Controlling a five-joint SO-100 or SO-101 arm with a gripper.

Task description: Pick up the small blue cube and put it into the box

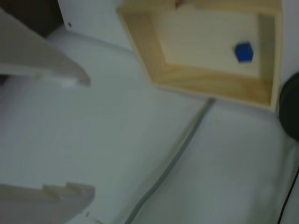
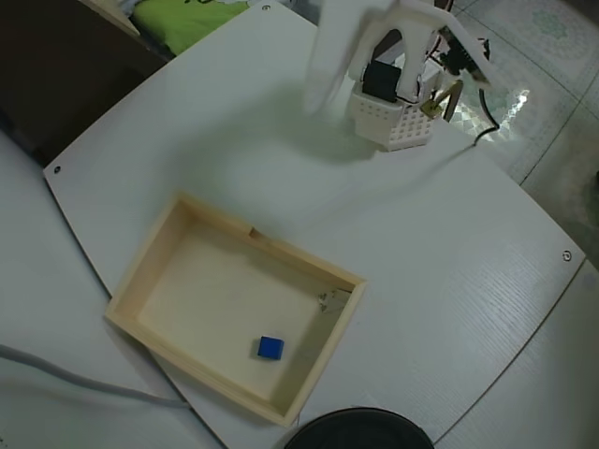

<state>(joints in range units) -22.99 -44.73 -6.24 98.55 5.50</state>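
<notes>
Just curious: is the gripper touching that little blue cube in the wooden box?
Apart. In the wrist view the gripper is open over bare table, while the blue cube lies inside the box, well away from it.

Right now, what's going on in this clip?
A single white robot arm works on a white table. The small blue cube already lies on the floor of the box, near one corner, and nothing is touching it. In the wrist view the gripper is open and empty, over bare table beside the box, with the cube seen inside. In the overhead view the arm is folded near its base, away from the box. The placing looks done.
</notes>
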